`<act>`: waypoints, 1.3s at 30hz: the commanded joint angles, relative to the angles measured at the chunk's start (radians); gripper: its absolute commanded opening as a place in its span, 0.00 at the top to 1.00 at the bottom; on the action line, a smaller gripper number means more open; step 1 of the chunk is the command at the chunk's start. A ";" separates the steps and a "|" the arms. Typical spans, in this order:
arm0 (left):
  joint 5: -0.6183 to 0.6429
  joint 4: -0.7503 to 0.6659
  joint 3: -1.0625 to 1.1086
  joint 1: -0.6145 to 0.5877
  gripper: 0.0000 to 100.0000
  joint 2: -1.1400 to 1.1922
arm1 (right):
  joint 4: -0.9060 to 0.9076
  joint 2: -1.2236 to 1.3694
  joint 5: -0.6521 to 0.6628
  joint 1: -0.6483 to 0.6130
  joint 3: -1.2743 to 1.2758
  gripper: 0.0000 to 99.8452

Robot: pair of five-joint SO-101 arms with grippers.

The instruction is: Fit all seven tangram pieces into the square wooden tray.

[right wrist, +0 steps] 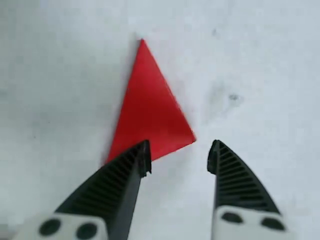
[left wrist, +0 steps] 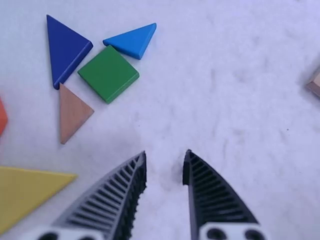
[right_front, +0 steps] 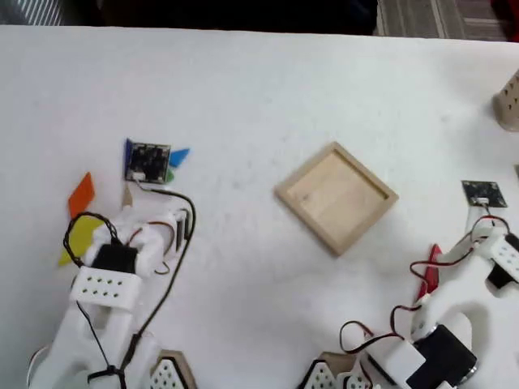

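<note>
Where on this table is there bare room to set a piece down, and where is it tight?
The wooden tray is empty. Bare table lies all around it, widest toward the far edge. Crowded: the green square, hemmed by the dark blue triangle, light blue triangle and tan triangle.

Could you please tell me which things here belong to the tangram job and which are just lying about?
Job: wooden tray; dark blue triangle, light blue triangle, green square, tan triangle, yellow triangle, orange parallelogram, red triangle.
Lying about: perforated wooden block at the table's edge.
</note>
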 commanded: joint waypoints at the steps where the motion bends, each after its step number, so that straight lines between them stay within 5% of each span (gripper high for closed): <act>1: -0.012 -0.023 -0.005 0.005 0.86 -0.002 | 0.096 -0.019 -0.041 -0.002 -0.021 0.81; 8: -0.012 -0.018 -0.005 0.004 0.86 -0.002 | -0.073 -0.019 -0.146 -0.005 0.066 0.67; 30: -0.012 -0.017 -0.005 0.002 0.86 -0.002 | -0.140 -0.010 -0.298 -0.076 0.077 0.67; 39: -0.012 -0.018 -0.005 0.002 0.86 -0.002 | -0.228 0.217 -0.270 -0.099 0.049 0.67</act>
